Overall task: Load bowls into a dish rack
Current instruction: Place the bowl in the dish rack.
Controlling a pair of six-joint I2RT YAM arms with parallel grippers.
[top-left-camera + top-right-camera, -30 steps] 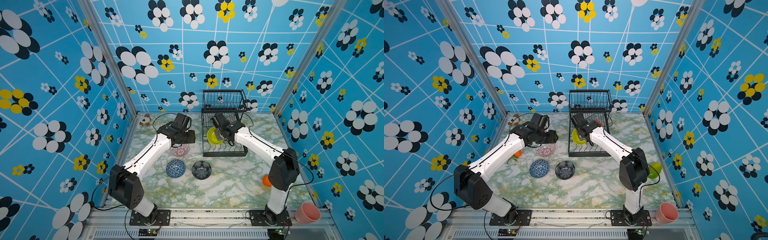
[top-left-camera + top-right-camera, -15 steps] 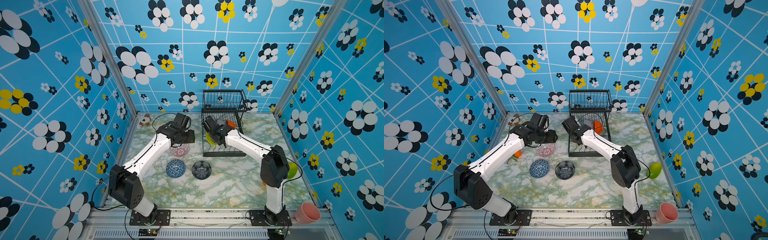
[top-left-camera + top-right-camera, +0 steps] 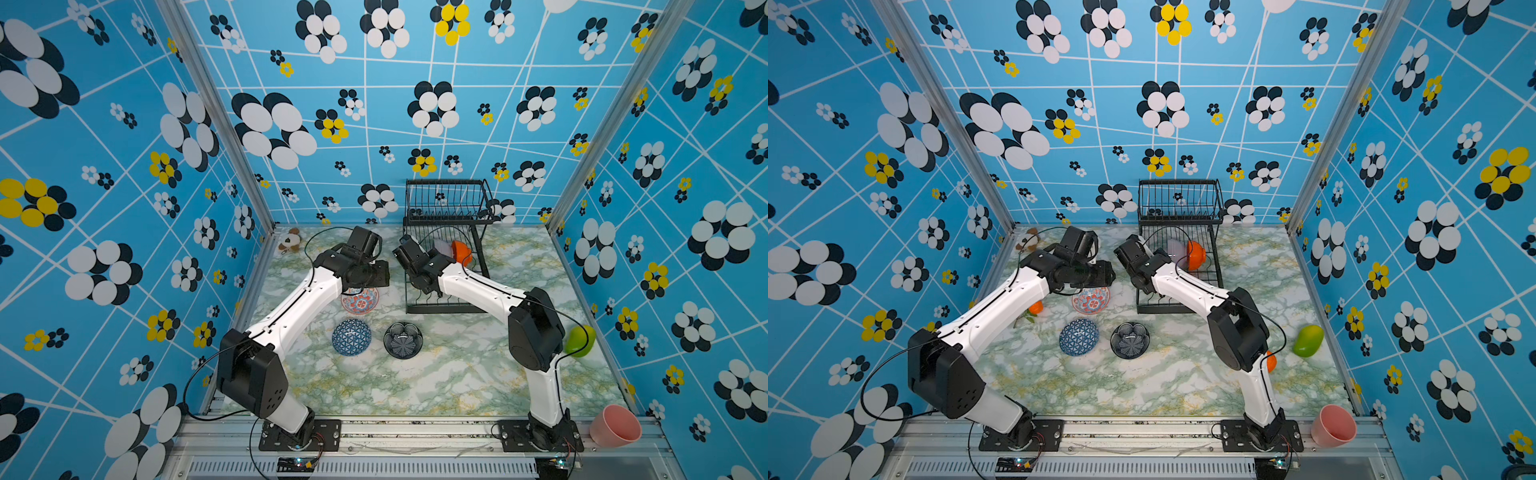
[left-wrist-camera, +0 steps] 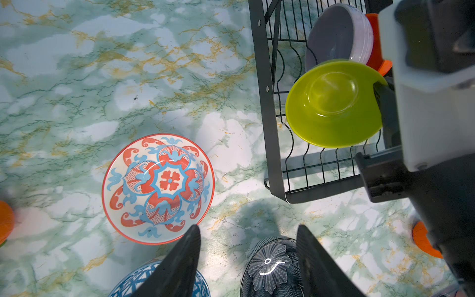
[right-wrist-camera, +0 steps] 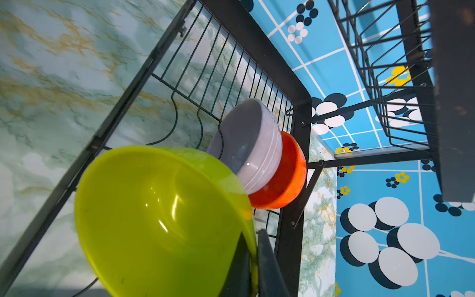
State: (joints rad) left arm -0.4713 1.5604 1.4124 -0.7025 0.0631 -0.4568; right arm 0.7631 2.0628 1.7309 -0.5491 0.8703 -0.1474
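Right claw (image 5: 254, 259) clenched on lime-green bowl (image 5: 159, 218) rim; I'd seat it upright in dish rack (image 5: 257, 48) beside lilac bowl (image 5: 252, 138); left claw (image 4: 247, 227) spread, empty.

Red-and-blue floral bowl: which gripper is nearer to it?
Left. The left gripper hovers just beside the floral bowl; the right gripper is over the dish rack, holding the lime-green bowl.

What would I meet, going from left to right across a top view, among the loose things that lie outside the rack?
plush toy and leafy orange thing → blue geometric bowl → black bowl → round orange thing → green fruit → pink cup. The red-blue floral bowl overlaps the blue one sideways, so it is left out.
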